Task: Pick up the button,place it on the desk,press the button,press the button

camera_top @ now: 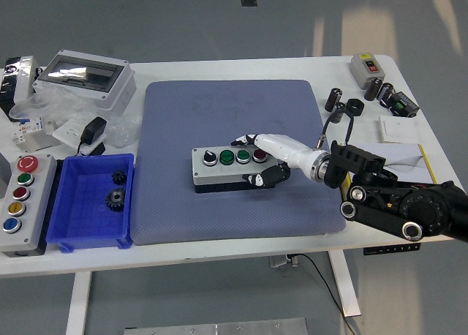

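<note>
Grey rectangular button box [228, 168], carrying a black selector knob, two green buttons and a red one along its top, lay flat near the middle of the blue-grey padded mat [234, 123] when you stopped here. Your right hand [265, 159], white-shelled with black finger joints, was clasped around the box's right end: the upper fingers [243, 140] lay over the back edge by the red button, and the thumb and lower fingers curled against the front face, so it was gripping the box rather than lying loose. The black right arm [398, 203] came in from the lower right, over the mat's corner. You had no left hand in the head view. To the left of the mat sat a blue plastic bin [69, 232] holding two dark metal gears [115, 197], and beside that a second grey button panel [20, 196] with red, green, yellow and blue buttons. A clear-lidded grey enclosure [84, 75] stood at the far left of the white table [241, 251], and a small grey switch box [365, 66] at the far right.
</note>
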{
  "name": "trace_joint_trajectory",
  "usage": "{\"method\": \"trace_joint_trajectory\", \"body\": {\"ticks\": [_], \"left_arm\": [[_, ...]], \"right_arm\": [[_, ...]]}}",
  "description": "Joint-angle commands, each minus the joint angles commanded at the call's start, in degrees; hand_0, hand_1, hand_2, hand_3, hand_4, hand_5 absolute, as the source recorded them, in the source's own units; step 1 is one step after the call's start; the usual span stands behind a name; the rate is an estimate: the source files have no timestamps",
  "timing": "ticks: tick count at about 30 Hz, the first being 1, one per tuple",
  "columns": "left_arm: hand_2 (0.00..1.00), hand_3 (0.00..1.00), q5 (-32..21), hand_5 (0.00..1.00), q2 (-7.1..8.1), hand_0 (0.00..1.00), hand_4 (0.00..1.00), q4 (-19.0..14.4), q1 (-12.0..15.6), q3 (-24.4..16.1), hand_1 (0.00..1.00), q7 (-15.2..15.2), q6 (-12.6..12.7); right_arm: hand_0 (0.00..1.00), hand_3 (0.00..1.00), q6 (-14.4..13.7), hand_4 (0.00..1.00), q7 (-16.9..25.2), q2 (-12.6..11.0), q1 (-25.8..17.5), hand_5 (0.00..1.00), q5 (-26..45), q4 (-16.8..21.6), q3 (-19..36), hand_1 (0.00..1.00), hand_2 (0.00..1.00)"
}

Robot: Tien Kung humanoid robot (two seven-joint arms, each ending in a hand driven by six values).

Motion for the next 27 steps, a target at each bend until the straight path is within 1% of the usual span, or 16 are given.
{"method": "trace_joint_trajectory", "body": {"ticks": [5,7,11,12,15,17,19,21,23,25,27], "left_arm": [[0.585,0.607,0.11,0.235,-0.11,0.646,0.635,0.0,0.06,-0.01,0.634,0.0,-0.14],[0.584,0.606,0.17,0.23,-0.19,0.645,0.637,0.0,0.1,0.0,0.634,0.05,-0.21],[0.584,0.606,0.33,0.23,-0.32,0.645,0.637,0.0,0.19,-0.08,0.634,0.1,-0.31],[0.579,0.604,0.28,0.22,-0.37,0.646,0.635,0.0,0.23,-0.05,0.634,0.11,-0.33],[0.579,0.604,0.31,0.22,-0.44,0.646,0.635,0.0,0.31,-0.09,0.634,0.15,-0.37],[0.579,0.604,0.16,0.22,-0.47,0.646,0.635,0.0,0.32,-0.01,0.634,0.1,-0.38],[0.575,0.601,0.15,0.212,-0.51,0.646,0.63,0.0,0.35,-0.03,0.634,0.12,-0.36],[0.575,0.601,-0.04,0.212,-0.56,0.646,0.63,0.0,0.41,0.08,0.634,0.17,-0.32],[0.575,0.601,-0.06,0.212,-0.6,0.646,0.63,0.0,0.46,0.11,0.634,0.24,-0.3],[0.572,0.601,-0.04,0.206,-0.62,0.646,0.629,0.0,0.48,0.08,0.633,0.31,-0.29],[0.572,0.601,-0.06,0.206,-0.62,0.646,0.629,0.0,0.5,0.08,0.633,0.36,-0.27]], "right_arm": [[0.909,0.901,0.06,0.423,0.03,-0.33,-0.05,0.002,-0.11,0.11,0.06,0.857,0.841],[0.913,0.917,0.08,0.44,0.05,-0.57,-0.09,0.002,-0.16,0.26,0.24,0.864,0.847],[0.913,0.917,0.39,0.44,0.01,-1.65,-0.4,0.002,-0.4,1.64,1.85,0.864,0.847],[0.921,0.928,0.64,0.446,0.05,-2.24,-0.56,0.002,-0.31,2.55,2.9,0.879,0.857],[0.921,0.928,1.47,0.446,0.34,-4.17,-1.15,0.002,0.54,5.63,6.3,0.879,0.857],[0.921,0.928,2.01,0.446,0.29,-6.03,-1.95,0.002,1.76,7.94,8.84,0.879,0.857],[0.923,0.931,2.61,0.451,-0.34,-7.87,-2.66,0.002,2.6,10.32,11.52,0.882,0.858],[0.923,0.931,3.28,0.451,-2.64,-10.07,-3.2,0.002,3.16,12.99,14.39,0.882,0.858],[0.923,0.931,5.11,0.451,-5.23,-11.86,-3.31,0.002,3.99,15.35,16.86,0.882,0.858],[0.925,0.933,8.15,0.465,-8.63,-13.39,-2.92,0.002,5.94,17.65,19.24,0.881,0.858],[0.925,0.933,11.57,0.465,-12.08,-14.31,-2.28,0.002,8.25,19.51,21.44,0.881,0.858]]}}
